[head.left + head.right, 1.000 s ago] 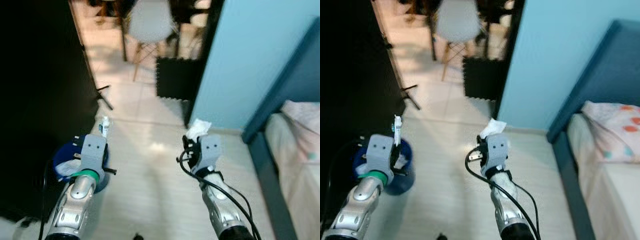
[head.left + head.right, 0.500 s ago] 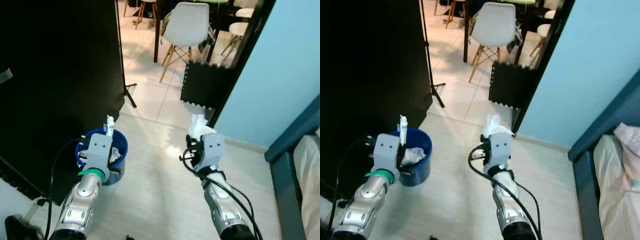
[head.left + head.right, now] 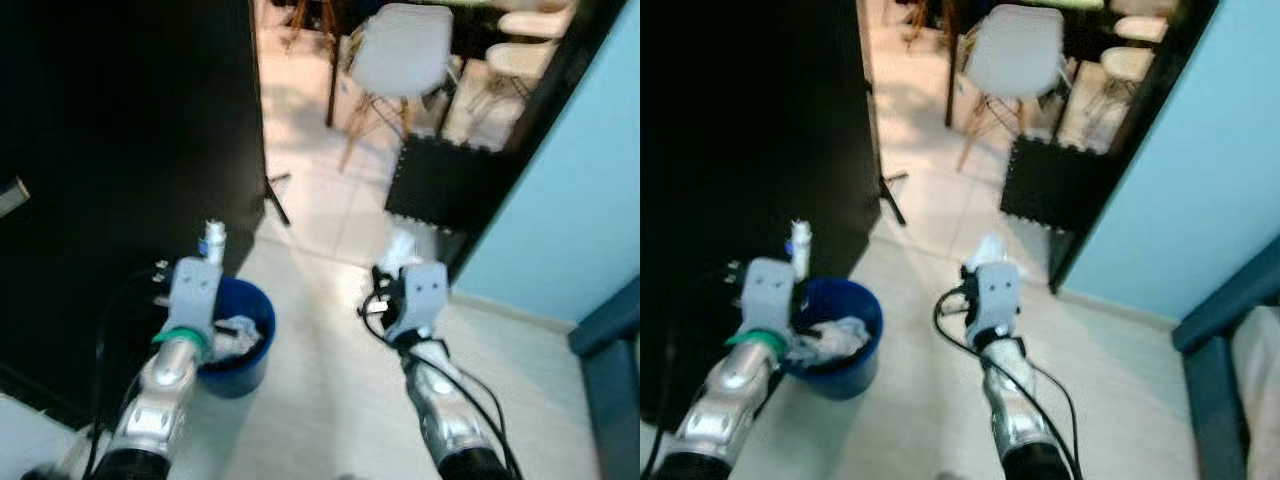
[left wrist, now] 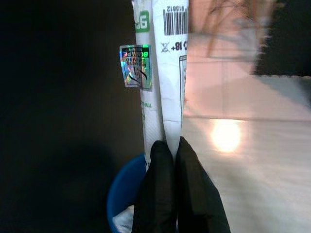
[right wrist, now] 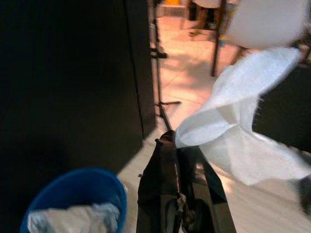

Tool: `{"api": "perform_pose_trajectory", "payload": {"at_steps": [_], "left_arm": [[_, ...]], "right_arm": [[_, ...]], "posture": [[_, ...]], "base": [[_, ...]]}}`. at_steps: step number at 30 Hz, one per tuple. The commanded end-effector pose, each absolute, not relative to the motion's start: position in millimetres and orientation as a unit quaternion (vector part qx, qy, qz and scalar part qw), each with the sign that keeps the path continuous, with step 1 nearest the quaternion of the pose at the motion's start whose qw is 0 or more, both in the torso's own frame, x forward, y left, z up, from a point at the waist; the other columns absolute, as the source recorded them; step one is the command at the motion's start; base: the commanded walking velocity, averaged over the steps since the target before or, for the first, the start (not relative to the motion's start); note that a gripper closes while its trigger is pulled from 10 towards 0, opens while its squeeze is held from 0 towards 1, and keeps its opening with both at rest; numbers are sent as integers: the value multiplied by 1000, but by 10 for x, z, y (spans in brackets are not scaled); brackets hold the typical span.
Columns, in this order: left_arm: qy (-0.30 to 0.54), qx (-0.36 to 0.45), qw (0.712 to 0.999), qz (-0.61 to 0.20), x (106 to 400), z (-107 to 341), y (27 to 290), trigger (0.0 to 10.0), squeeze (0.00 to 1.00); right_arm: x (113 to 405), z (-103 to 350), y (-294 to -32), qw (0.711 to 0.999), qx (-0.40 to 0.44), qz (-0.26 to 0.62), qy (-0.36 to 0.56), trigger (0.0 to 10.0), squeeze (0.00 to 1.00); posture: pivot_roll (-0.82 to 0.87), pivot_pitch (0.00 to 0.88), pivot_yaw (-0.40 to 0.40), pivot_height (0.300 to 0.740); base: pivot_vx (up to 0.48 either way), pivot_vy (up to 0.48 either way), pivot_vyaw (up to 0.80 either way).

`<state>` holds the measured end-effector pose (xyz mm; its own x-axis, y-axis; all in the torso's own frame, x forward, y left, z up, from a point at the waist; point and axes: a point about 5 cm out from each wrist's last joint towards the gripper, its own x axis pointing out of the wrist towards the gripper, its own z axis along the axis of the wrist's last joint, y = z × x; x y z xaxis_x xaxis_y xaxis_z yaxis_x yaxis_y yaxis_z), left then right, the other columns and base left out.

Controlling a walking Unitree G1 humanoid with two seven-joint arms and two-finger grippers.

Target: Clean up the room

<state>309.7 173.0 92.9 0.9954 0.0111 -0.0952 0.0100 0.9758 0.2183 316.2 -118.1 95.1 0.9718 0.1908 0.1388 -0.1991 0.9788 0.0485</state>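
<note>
My left gripper is shut on a white tube with a barcode and a shiny sticker; the tube stands upright above the far rim of a blue bin. My right gripper is shut on a crumpled white tissue, held over the pale floor to the right of the bin, where the tissue pokes up past the wrist. The blue bin sits on the floor by a black wall and holds crumpled white paper.
A tall black wall fills the left. A black tripod leg stands beside it. Ahead are a white chair and a dark foam mat against the doorway. A light blue wall and a dark blue bed frame lie to the right.
The camera has shifted, bringing the blue bin closer and more to the centre left. Both grippers stay shut on the tube and the tissue.
</note>
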Motion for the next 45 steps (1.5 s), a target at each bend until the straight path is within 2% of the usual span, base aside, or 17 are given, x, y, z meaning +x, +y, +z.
{"api": "perform_pose_trajectory", "payload": {"at_steps": [1, 11, 15, 17, 27, 29, 31, 35, 37, 39, 42, 45], "left_arm": [[60, 114, 992, 3, 3072, 874, 1760, 10000, 0], [77, 98, 992, -32, 3070, 841, 1710, 10000, 0], [116, 73, 980, -144, 3031, 765, 1554, 10000, 0], [120, 69, 978, -156, 3042, 764, 1553, 10000, 0], [155, 91, 974, -141, 3232, 708, 1693, 10000, 0], [164, 103, 971, -139, 3266, 684, 1714, 10000, 0], [181, 178, 952, -169, 3331, 615, 1706, 10000, 0], [186, 203, 944, -182, 3340, 597, 1705, 10000, 0], [191, 222, 936, -196, 3346, 586, 1699, 10000, 0], [181, 264, 923, -212, 3379, 615, 1685, 10000, 0], [158, 299, 917, -214, 3453, 704, 1667, 10000, 0], [145, 311, 915, -212, 3494, 754, 1655, 10000, 0]], "right_arm": [[3151, 930, -1162, 992, 39, 101, -61, 10000, 0], [3158, 922, -1200, 994, 32, 88, -61, 10000, 0], [3160, 919, -1224, 994, 29, 83, -60, 10000, 0], [3158, 919, -1225, 994, 28, 83, -61, 10000, 0], [3127, 1005, -1162, 991, 22, 101, -84, 10000, 0], [3120, 1045, -1142, 990, 21, 107, -92, 10000, 0], [3107, 1144, -1116, 987, 18, 118, -107, 10000, 0], [3092, 1175, -1110, 986, 17, 122, -112, 10000, 0], [3067, 1194, -1112, 986, 16, 124, -114, 10000, 0], [2992, 1220, -1122, 985, 16, 129, -115, 10000, 0], [2932, 1272, -1126, 984, 16, 131, -119, 10000, 0], [2920, 1301, -1130, 984, 18, 130, -122, 10000, 0]], "posture": [[7, 55, 15, 740], [6, 56, 17, 740], [4, 57, 17, 740], [4, 59, 16, 740], [-4, 99, 10, 740], [-11, 119, 9, 740], [-36, 181, 3, 740], [-38, 189, 1, 740], [-46, 219, -6, 740], [-68, 284, -13, 740], [-96, 330, -16, 740], [-98, 335, -17, 740]], "base": [[450, 0, 0], [326, 0, 0], [0, 0, 0], [0, 0, 0], [0, 0, 0], [0, 0, 0], [0, 0, 0], [0, 0, 0], [0, 0, 0], [0, 0, 0], [0, 0, 0], [0, 0, 0]]}}
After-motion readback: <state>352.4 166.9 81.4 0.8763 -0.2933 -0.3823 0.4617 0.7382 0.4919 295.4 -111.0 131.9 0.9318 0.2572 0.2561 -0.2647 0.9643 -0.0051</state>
